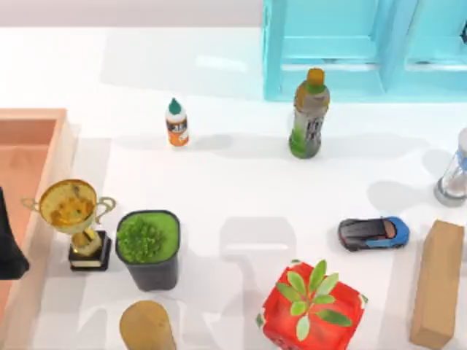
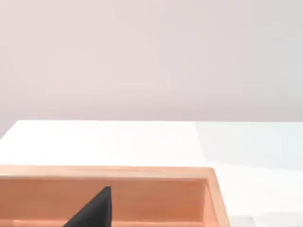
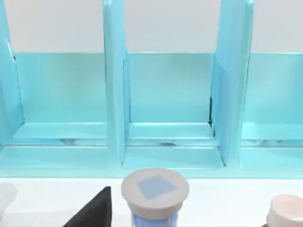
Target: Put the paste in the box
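Observation:
The paste (image 1: 176,122), a small white bottle with a green pointed cap and an orange label, stands upright on the white table, left of centre toward the back. The box (image 1: 45,171), salmon-walled with a darker floor, lies at the table's left edge, well left of the paste. My left arm (image 1: 9,244) is parked over the box, far from the paste. A dark part of the left gripper (image 2: 94,210) hangs in front of the box wall (image 2: 109,172). A dark part of the right gripper (image 3: 92,210) faces a teal shelf, near the table's back right.
A green-and-grey drink bottle (image 1: 309,113) stands right of the paste, before the teal shelf (image 1: 365,51). Nearer the front are a gold trophy (image 1: 76,219), a potted green plant (image 1: 149,248), a red box with a plant (image 1: 312,306), a toy car (image 1: 373,233), a wooden block (image 1: 438,284) and a sand timer (image 1: 454,175).

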Robot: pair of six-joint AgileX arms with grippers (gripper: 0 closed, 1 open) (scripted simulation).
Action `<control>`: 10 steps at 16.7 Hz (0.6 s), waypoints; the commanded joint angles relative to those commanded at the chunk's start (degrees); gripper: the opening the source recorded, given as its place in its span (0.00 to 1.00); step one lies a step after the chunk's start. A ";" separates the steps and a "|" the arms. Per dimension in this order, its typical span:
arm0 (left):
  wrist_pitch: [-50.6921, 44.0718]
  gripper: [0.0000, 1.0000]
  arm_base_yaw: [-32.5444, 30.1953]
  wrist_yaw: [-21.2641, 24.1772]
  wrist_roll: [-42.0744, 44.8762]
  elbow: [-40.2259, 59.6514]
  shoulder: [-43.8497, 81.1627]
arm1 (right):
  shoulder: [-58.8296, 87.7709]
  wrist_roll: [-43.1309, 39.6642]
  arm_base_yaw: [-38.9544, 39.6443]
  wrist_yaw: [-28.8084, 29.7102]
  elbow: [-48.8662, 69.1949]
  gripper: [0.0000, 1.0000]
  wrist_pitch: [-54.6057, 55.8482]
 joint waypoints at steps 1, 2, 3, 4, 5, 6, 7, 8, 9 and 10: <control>0.00 1.00 0.00 0.00 0.00 0.00 0.00 | 0.00 0.00 0.00 0.00 0.00 1.00 0.00; 0.00 1.00 0.00 0.00 0.00 0.00 0.00 | 0.00 0.00 0.00 0.00 0.00 1.00 0.00; 0.11 1.00 -0.20 -0.15 -0.12 0.28 0.57 | 0.00 0.00 0.00 0.00 0.00 1.00 0.00; 0.34 1.00 -0.61 -0.46 -0.36 0.86 1.72 | 0.00 0.00 0.00 0.00 0.00 1.00 0.00; 0.69 1.00 -1.22 -0.92 -0.72 1.72 3.45 | 0.00 0.00 0.00 0.00 0.00 1.00 0.00; 1.13 1.00 -2.02 -1.51 -1.18 2.84 5.74 | 0.00 0.00 0.00 0.00 0.00 1.00 0.00; 1.67 1.00 -2.98 -2.23 -1.74 4.19 8.58 | 0.00 0.00 0.00 0.00 0.00 1.00 0.00; 2.29 1.00 -4.08 -3.06 -2.39 5.75 11.94 | 0.00 0.00 0.00 0.00 0.00 1.00 0.00; 2.99 1.00 -5.32 -3.98 -3.12 7.49 15.82 | 0.00 0.00 0.00 0.00 0.00 1.00 0.00; 3.74 1.00 -6.66 -4.99 -3.90 9.39 20.19 | 0.00 0.00 0.00 0.00 0.00 1.00 0.00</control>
